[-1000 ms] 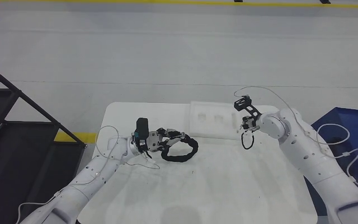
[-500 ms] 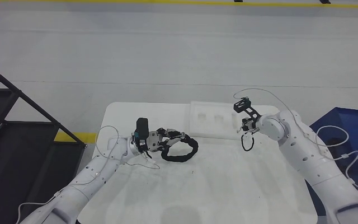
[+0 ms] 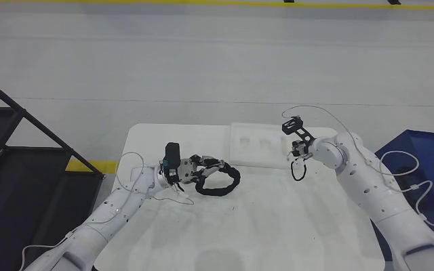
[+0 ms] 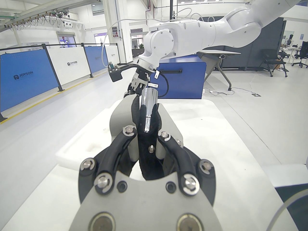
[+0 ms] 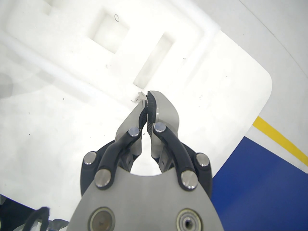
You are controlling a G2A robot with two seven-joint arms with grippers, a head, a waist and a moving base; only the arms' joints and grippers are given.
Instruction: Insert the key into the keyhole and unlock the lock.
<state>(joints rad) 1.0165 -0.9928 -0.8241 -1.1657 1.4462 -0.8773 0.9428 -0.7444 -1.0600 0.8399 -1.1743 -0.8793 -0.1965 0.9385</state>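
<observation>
My left gripper (image 3: 203, 167) hovers over the table's left half, shut on the lock (image 4: 147, 145). The lock has a black sleeved body and a chrome cylinder (image 4: 149, 104) pointing away from the wrist. Its black cable loop (image 3: 224, 183) hangs beside the fingers in the top view. My right gripper (image 5: 146, 97) is shut, with a small pale metal bit, apparently the key (image 5: 139, 97), pinched at its tips. It hangs above the near edge of the white foam tray (image 5: 72, 37). In the left wrist view the right gripper (image 4: 136, 90) shows just beyond the chrome cylinder.
The white foam tray (image 3: 258, 146) with several recesses lies at the back of the white table (image 3: 271, 223). A black rack (image 3: 27, 156) stands to the left. A blue cabinet (image 3: 413, 149) sits off the table's right side.
The right arm has shifted very slightly toward the foam tray. The left arm and the lock have stayed still.
</observation>
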